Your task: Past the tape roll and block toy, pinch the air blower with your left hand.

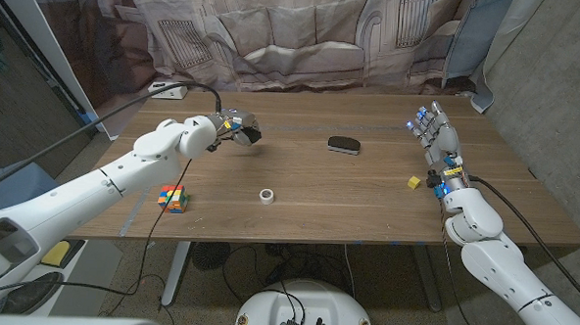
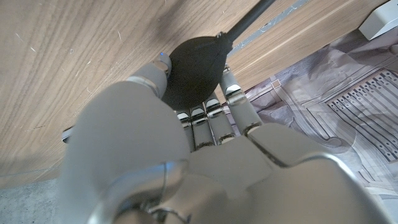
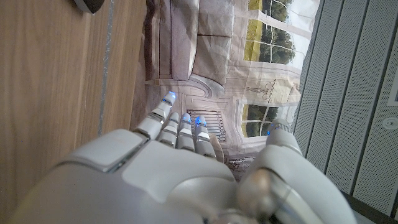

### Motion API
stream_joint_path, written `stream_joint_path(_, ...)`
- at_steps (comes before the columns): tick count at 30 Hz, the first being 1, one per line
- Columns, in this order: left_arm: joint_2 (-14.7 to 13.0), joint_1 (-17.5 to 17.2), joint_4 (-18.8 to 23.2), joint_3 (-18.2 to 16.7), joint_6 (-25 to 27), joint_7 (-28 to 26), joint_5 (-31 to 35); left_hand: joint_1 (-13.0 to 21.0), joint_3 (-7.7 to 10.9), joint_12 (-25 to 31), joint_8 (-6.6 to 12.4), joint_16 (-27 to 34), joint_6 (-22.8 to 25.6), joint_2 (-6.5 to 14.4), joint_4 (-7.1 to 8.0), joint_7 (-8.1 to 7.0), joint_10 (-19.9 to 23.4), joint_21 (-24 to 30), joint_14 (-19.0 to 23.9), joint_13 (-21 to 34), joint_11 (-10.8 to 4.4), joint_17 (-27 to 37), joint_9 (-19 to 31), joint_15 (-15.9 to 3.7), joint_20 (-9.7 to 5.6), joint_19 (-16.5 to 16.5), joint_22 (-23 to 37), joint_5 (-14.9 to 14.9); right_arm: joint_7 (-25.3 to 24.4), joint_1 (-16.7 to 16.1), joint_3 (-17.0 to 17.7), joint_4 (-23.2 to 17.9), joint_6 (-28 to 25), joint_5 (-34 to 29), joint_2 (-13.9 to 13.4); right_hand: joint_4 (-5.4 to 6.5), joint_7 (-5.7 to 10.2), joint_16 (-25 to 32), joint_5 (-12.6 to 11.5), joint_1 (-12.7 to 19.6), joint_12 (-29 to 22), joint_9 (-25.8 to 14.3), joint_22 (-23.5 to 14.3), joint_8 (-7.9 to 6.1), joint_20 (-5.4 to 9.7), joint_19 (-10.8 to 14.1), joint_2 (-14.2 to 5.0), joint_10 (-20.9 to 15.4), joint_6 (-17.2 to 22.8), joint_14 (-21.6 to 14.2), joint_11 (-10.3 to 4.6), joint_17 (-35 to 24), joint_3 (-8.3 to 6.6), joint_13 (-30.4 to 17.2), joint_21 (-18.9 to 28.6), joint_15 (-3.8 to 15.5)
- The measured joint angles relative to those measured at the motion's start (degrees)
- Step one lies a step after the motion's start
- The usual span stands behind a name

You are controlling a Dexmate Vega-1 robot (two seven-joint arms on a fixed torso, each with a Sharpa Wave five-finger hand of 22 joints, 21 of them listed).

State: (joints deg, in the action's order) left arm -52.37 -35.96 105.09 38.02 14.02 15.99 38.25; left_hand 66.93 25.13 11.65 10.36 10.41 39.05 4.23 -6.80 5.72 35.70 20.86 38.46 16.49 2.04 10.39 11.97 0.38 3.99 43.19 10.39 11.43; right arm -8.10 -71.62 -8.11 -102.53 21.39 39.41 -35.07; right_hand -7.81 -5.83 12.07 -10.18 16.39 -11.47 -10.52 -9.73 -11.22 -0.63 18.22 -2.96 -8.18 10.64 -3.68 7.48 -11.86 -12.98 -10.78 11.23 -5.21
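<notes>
Left hand (image 1: pixel 235 127): at far-left of tabletop (image 1: pixel 367 200), fingers closed around air blower (image 2: pixel 193 71); black bulb sits between thumb and fingertips in left wrist view, so it reads as pinched/held. Whether bulb is lifted or resting on wood: lifted.
Air blower: inside left hand, no gap. Long axis runs bulb → thin black nozzle, pointing away from palm, roughly along the wood.
Right hand (image 1: pixel 436 139): far-right side, well apart from blower, fingers spread and pointing up, holds nothing. Left is the nearer hand by far.
Tape roll (image 1: pixel 267 195): small white ring, mid-tabletop, nearer robot than left hand.
Block toy (image 1: pixel 174 199): multicolour cube, near front-left edge beside left forearm.
Misc: black oval item (image 1: pixel 344 144) centre-far; small yellow piece (image 1: pixel 414 183) near right hand.
Surface: wood-grain, light scratches. Room: printed fabric backdrop (image 1: pixel 305 36) behind.
Judgement: pinch step looks essentially made.
</notes>
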Motion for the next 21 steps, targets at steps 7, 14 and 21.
stream_joint_path(7, -0.03, -0.33, 0.03, -0.09, -0.01, -0.30, -0.11, -0.31, -0.23, 0.00, 0.00, 0.00, -0.31, -0.29, -0.24, -0.31, 0.00, 0.00, 0.01, 0.00, 0.00, 0.00, 0.00, -0.41, 0.00, 0.00, 0.00, 0.00, 0.00, -0.02, 0.01, -0.10, -0.03, -0.02, -0.07, 0.00, 0.00, 0.00, 0.00, 0.00, 0.00, 0.00, 0.00, 0.00, 0.00, 0.00, 0.00, 0.00, 0.00, 0.00, 0.00, 0.00, 0.00, 0.00, 0.00, 0.00)
stream_joint_path(14, -0.05, -0.53, 0.05, -0.11, -0.02, -0.76, -0.11, -0.91, -0.23, 0.00, 0.28, 0.00, -0.31, -0.29, -0.24, -0.31, 0.01, 0.00, 0.01, 0.01, 0.00, 0.00, 0.00, -0.41, 0.00, 0.00, 0.00, 0.00, 0.01, -0.05, 0.02, -0.12, -0.16, -0.08, -0.13, 0.00, 0.00, 0.00, 0.00, 0.00, 0.00, 0.00, 0.00, 0.00, 0.00, 0.00, 0.00, 0.00, 0.00, 0.00, 0.00, 0.00, 0.00, 0.00, 0.00, 0.00)
stream_joint_path(21, -0.05, -0.59, 0.05, -0.11, -0.10, -1.07, 0.00, -0.91, -0.23, 0.00, 0.28, 0.23, -0.31, -0.29, -0.24, -0.31, 0.22, 0.00, 0.41, -0.28, -0.21, 0.01, 0.00, -1.23, -0.21, 0.22, 0.01, 0.00, -0.01, -0.08, 0.05, -0.19, -0.30, -0.12, -0.15, 0.00, 0.00, 0.00, 0.00, 0.00, 0.00, 0.00, 0.00, 0.00, 0.00, 0.00, 0.00, 0.00, 0.00, 0.00, 0.00, 0.00, 0.00, 0.00, 0.00, 0.00)
